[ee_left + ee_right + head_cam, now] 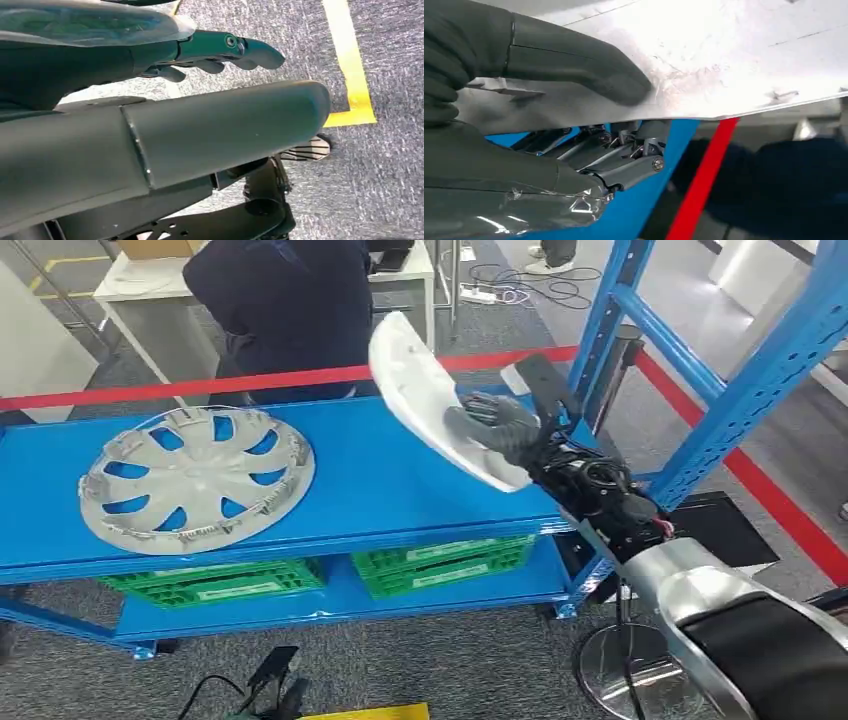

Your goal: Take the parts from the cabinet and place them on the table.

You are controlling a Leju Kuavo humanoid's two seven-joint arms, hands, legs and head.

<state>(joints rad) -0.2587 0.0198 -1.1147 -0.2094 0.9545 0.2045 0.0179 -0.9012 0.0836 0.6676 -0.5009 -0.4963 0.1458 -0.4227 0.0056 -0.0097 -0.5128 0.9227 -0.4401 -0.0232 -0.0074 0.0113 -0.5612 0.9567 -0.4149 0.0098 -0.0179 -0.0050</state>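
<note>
A silver wheel cover (195, 480) lies flat, spokes up, on the left half of a blue shelf (370, 475), the top level of a blue steel rack (690, 370). Beneath it, two green crates (215, 582) sit on the rack's lower shelf. Behind the shelf a red barrier tape (250, 382) runs across the frame, and past it a person in dark clothing (280, 300) bends beside a white bench (160, 290).

Toward the right end of the shelf, the robot's right hand (500, 428) holds a long, curved white panel tilted steeply on edge, its lower rim in the hand and its upper rim rising up and to the left, above the shelf and clear of the silver wheel cover. In the right wrist view the thick grey thumb (574, 62) presses against one face of the white panel (734, 55) while the darker fingers (624, 150) reach under the opposite face, so the panel's rim is clamped between them. The silver right arm (700, 600) enters from the lower right corner.

The left hand (220, 52) hangs over grey carpet (390, 165) beside a yellow floor line (350, 60), its fingers gently curled and holding nothing.
</note>
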